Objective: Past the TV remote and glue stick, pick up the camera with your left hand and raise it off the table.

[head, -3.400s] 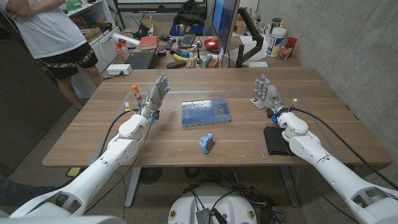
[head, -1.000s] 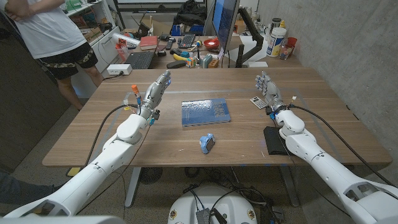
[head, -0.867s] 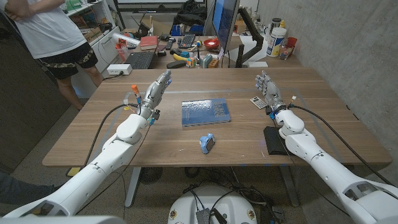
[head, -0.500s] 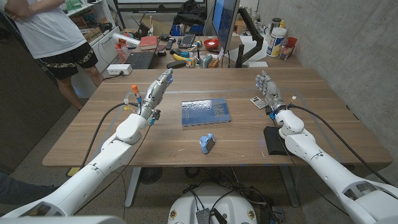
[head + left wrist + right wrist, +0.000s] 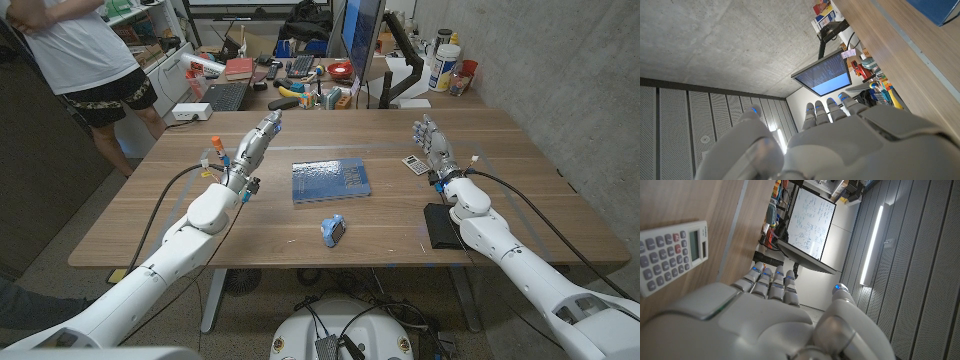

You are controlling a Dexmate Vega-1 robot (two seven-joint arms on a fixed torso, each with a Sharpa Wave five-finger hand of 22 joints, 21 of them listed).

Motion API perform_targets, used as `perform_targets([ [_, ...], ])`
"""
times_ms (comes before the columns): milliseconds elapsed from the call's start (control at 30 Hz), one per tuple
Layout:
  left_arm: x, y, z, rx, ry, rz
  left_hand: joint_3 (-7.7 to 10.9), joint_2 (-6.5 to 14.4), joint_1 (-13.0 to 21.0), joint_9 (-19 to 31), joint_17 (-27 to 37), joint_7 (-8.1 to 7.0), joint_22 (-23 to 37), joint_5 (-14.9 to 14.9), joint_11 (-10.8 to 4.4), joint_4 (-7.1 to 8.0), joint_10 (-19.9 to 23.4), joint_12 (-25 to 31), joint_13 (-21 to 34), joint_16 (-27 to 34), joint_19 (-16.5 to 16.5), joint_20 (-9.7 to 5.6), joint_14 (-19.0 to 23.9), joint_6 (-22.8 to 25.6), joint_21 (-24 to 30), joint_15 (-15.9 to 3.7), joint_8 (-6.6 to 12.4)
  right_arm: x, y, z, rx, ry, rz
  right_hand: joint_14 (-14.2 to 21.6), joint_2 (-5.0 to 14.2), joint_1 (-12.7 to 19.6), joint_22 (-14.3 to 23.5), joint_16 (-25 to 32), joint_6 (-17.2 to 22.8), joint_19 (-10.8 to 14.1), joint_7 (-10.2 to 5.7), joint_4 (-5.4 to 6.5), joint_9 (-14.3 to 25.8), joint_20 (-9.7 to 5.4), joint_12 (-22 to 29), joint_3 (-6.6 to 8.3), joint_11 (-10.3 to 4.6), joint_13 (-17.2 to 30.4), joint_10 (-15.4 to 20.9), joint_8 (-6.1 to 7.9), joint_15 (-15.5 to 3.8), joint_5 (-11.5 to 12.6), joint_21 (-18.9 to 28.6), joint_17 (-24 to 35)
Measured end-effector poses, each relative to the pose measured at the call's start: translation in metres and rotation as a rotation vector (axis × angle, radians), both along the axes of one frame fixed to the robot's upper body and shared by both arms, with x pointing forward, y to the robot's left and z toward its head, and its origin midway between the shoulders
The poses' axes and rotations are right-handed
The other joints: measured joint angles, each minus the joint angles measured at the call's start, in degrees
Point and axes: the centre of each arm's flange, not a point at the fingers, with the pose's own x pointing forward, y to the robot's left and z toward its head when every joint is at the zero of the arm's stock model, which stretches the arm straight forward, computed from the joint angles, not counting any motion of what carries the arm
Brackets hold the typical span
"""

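Head view first: we saw the left hand (image 5: 254, 145) held up above the table (image 5: 150, 215) on its left side, fingers stretched out straight and close together, holding nothing. The glue stick (image 5: 217, 151) with the orange cap stood just beside it, on the outer side. The small blue camera (image 5: 333, 230) sat on the wood near the front edge, around the middle, well apart from both hands. Behind it lay a blue book (image 5: 330, 180). Over on the right, the right hand (image 5: 432, 142) was upright with its fingers a bit spread, nothing in it either. A calculator (image 5: 413, 163) lay just beside it, and a flat black thing (image 5: 441, 225) lay by the right forearm; we couldn't tell what it was. A person (image 5: 80, 50) stood past the far left corner.

Left wrist view: we got the back of the left hand (image 5: 840, 145), fingers (image 5: 832, 107) straight and side by side with nothing between them, plus the table edge (image 5: 900, 60), a corner of the blue book (image 5: 940, 10) and a monitor (image 5: 822, 77).

Right wrist view: the back of the right hand (image 5: 765, 325), fingers (image 5: 772, 282) extended next to each other, thumb off to one side, gripping nothing. The calculator (image 5: 672, 255) lay on the wood (image 5: 705, 200) beside the palm and wrist, not touching as far as we could see
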Motion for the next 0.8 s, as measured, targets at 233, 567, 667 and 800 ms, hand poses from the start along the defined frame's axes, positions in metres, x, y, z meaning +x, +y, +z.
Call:
perform_targets([
  [233, -0.005, -0.003, 0.001, 0.022, -0.015, 0.010, -0.23, 0.3, 0.3, 0.0, 0.0, 0.00, 0.0, 0.0, -0.20, -0.23, 0.2, 0.0, 0.0, 0.0, 0.0, 0.00, 0.2, 0.0, -0.2, -0.20, 0.00, -0.001, -0.001, 0.000, 0.006, -0.002, -0.002, 0.0, 0.00, 0.0, 0.0, 0.0, 0.0, 0.0, 0.01, 0.00, 0.0, 0.00, 0.0, 0.00, 0.00, 0.0, 0.0, 0.00, 0.00, 0.0, -0.4, 0.0],
  [567, -0.012, -0.007, 0.002, 0.067, -0.040, 0.034, -0.23, 0.3, 0.8, 0.0, 0.0, 0.00, 0.0, 0.0, -0.20, -0.23, 0.2, 0.0, 0.0, 0.0, 0.0, -0.01, 0.2, 0.0, -0.2, -0.20, 0.00, -0.001, 0.000, 0.000, 0.012, -0.004, -0.002, 0.0, 0.00, 0.0, 0.0, 0.0, 0.2, 0.0, 0.21, -0.17, 0.0, -0.01, 0.0, -0.17, 0.00, 0.0, 0.0, 0.00, 0.00, 0.0, -0.6, 0.0],
  [667, -0.014, -0.007, 0.002, 0.075, -0.047, 0.039, -0.23, 0.3, 0.8, 0.0, 0.0, 0.00, 0.0, 0.0, -0.20, -0.23, 0.2, 0.0, 0.0, 0.0, 0.0, -0.01, 0.2, 0.0, -0.2, -0.20, 0.00, -0.001, 0.001, 0.000, 0.013, -0.004, -0.001, 0.0, 0.00, 0.0, 0.0, 0.0, 0.2, 0.2, 0.21, -0.17, 0.0, -0.21, 0.0, -0.17, 0.00, 0.0, 0.0, 0.00, 0.00, 0.0, -0.6, 0.0],
  [800, -0.016, -0.008, 0.002, 0.085, -0.054, 0.045, -0.23, 0.5, 0.9, 0.0, 0.0, 0.00, 0.0, 0.0, -0.20, -0.23, 0.2, 0.0, 0.0, 0.0, 0.0, -0.01, 0.2, 0.0, -0.2, -0.20, 0.00, -0.001, 0.002, 0.000, 0.014, -0.005, 0.000, 0.0, 0.00, 0.0, 0.0, 0.0, 0.2, 0.2, 0.21, -0.17, 0.0, -0.21, 0.0, -0.17, 0.00, 0.0, 0.0, 0.00, 0.00, 0.0, -0.8, 0.0],
])
